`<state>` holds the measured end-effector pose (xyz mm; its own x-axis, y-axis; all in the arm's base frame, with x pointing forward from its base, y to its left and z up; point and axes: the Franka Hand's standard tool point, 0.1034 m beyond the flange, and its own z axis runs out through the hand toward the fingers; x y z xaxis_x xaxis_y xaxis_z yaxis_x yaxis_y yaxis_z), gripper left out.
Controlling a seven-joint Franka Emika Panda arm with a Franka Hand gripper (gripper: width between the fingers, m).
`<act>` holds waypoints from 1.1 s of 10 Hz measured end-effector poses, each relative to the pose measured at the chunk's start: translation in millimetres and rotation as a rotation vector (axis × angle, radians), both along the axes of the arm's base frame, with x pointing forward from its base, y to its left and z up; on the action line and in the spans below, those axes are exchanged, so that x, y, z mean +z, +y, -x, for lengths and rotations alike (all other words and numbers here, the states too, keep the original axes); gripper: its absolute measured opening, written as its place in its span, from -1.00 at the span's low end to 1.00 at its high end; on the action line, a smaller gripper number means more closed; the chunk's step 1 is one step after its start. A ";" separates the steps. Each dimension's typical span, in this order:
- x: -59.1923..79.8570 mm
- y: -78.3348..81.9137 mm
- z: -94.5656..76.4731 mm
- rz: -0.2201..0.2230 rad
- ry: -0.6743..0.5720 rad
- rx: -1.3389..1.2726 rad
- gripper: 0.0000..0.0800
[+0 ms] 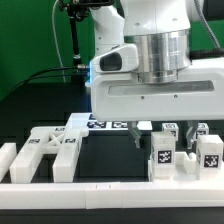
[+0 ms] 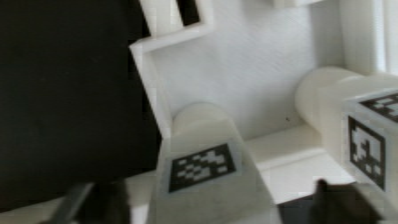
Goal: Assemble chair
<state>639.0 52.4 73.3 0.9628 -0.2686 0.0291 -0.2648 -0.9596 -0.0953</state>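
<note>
arm (image 1: 160, 50) was down low over the dark table (image 1: 40, 110), gripper (image 1: 137, 138) just above the white chair parts (image 1: 180, 150). fingers (image 2: 86, 206) stood spread, one on each side of a narrow tagged piece (image 2: 205, 160), with a gap on both sides in the wrist view. a notched white slab (image 2: 231, 70) lay beyond it, and a tagged rounded part (image 2: 365, 125) just beside. more parts (image 1: 50, 155) lay toward the exterior view's left. a plain white rail (image 1: 100, 192) ran along the near edge.

bright even light; both views soft, wrist view blurrier.
</note>
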 end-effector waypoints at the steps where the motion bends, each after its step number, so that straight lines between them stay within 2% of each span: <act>1: 0.0 0.3 0.0 -0.004 0.005 -0.062 0.09; 2: 0.1 0.4 -0.1 -0.007 0.010 -0.123 -0.29; 5: 0.0 2.1 -1.2 -0.027 0.045 -0.451 -0.29; 9: 1.3 4.5 -7.0 -0.124 0.114 -1.161 -0.29; 11: 0.7 4.0 -6.9 -0.128 0.116 -1.173 -0.29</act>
<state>645.9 56.4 74.0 0.1217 -0.9836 -0.1333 -0.9898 -0.1102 -0.0908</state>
